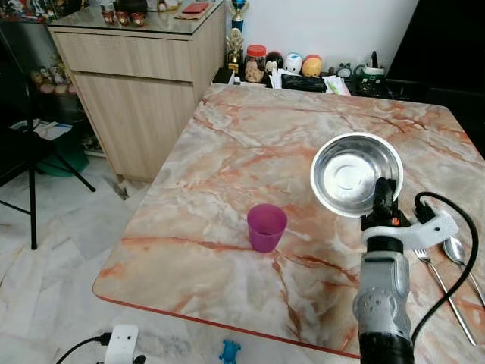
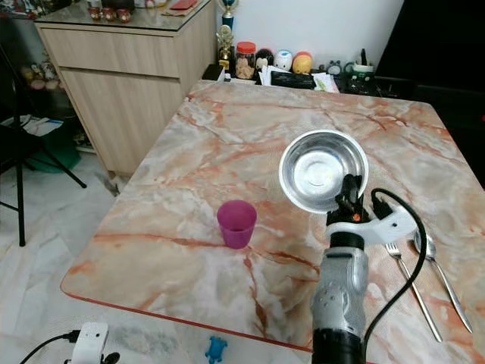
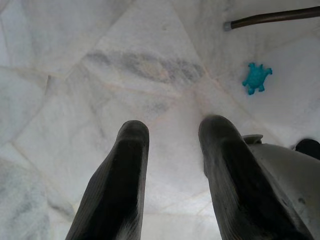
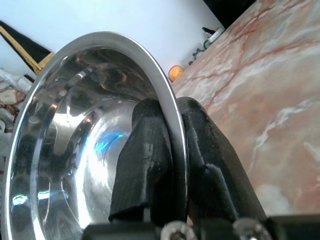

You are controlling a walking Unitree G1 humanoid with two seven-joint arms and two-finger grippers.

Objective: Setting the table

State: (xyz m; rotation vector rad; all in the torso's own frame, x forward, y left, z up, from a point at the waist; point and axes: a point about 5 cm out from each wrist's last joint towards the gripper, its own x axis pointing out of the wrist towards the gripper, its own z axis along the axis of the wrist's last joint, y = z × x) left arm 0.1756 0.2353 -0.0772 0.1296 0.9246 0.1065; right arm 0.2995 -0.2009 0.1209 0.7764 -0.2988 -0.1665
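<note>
While R tool (image 4: 172, 150) pinches rim, shiny steel bowl (image 1: 350, 171) sits empty.

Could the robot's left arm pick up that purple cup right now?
Probably not right away. The left gripper hangs low over the floor, open and holding nothing, while the purple cup stands up on the table. Nothing crowds the cup, so the arm would mainly need to be raised.

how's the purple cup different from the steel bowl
The purple cup is small, opaque plastic-looking and narrow; the steel bowl is much wider, shallow and mirror-shiny. The cup stands free on the marble table, untouched, while the right end effector pinches the bowl's rim, one finger inside and one outside. The bowl lies farther right, nearer the fork. The cup is upright, the bowl is tilted, and both look empty.
</note>
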